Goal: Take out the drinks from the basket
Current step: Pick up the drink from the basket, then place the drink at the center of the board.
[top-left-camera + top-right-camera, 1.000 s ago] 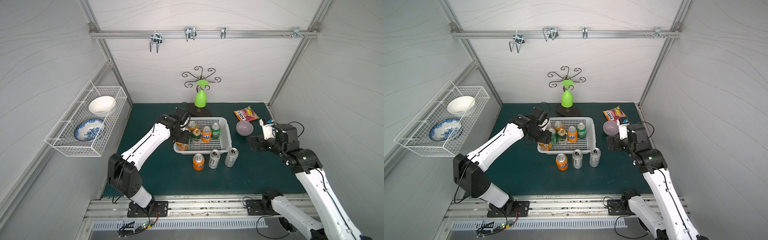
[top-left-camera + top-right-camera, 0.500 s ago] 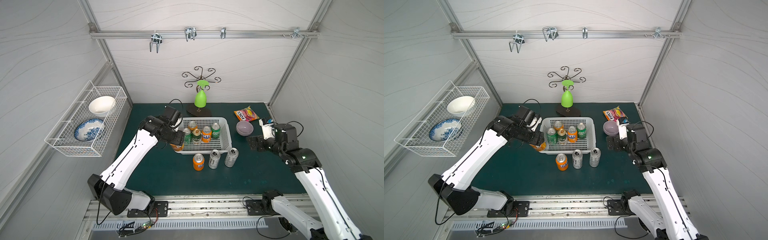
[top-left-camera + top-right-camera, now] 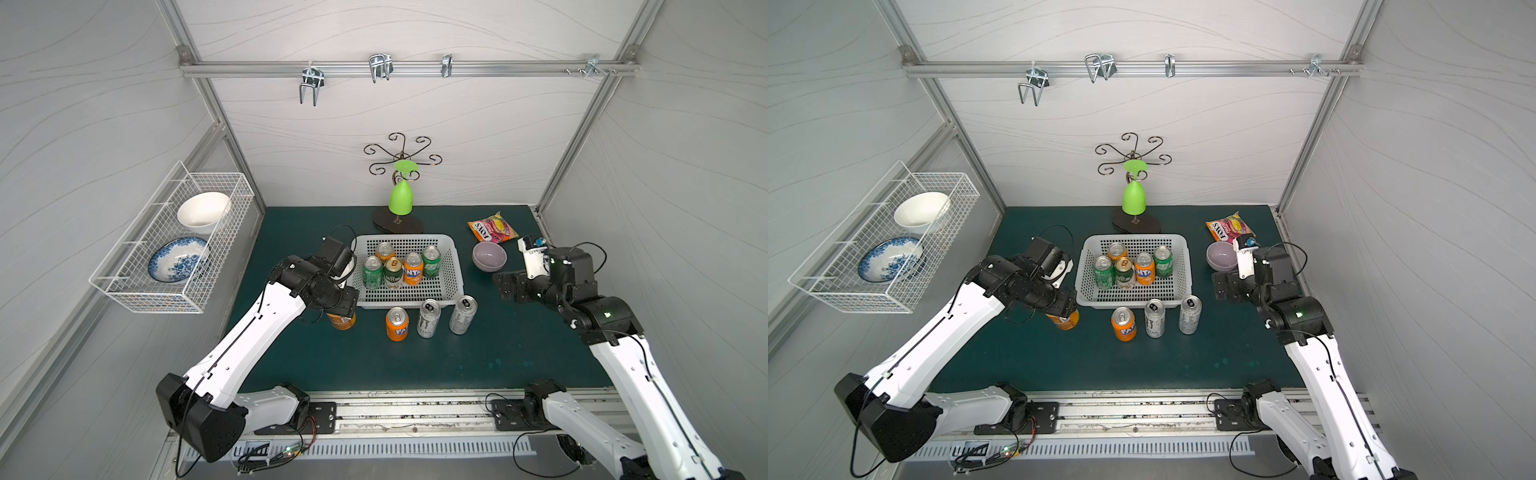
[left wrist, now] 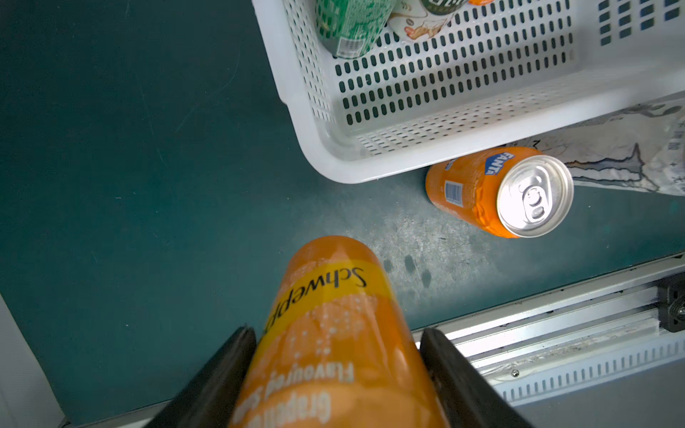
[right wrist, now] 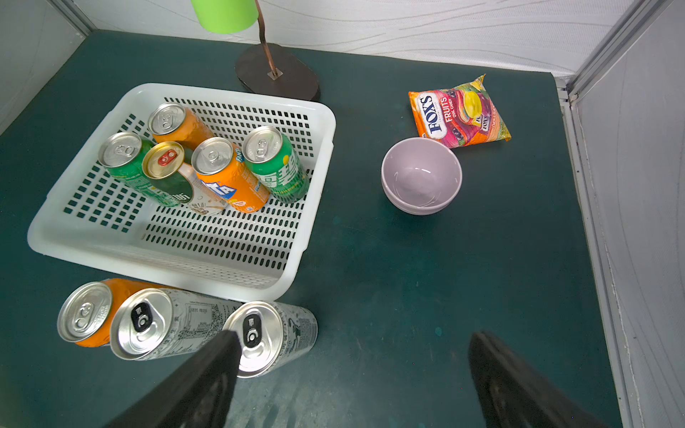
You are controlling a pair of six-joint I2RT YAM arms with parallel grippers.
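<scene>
Held orange can (image 3: 342,322) top hidden under left tool (image 3: 347,305).

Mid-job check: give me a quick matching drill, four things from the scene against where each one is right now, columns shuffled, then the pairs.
Things
1. orange Schweppes can
2. gold-topped can
3. two silver cans
4. purple bowl

Places
A. standing on the mat in front of the basket, beside an orange Fanta can
B. clamped in the left gripper, outside the basket
C. on the mat near the open right gripper, next to the candy packet
D. inside the basket among green and orange cans

Pairs: 1-B, 2-D, 3-A, 4-C
</scene>
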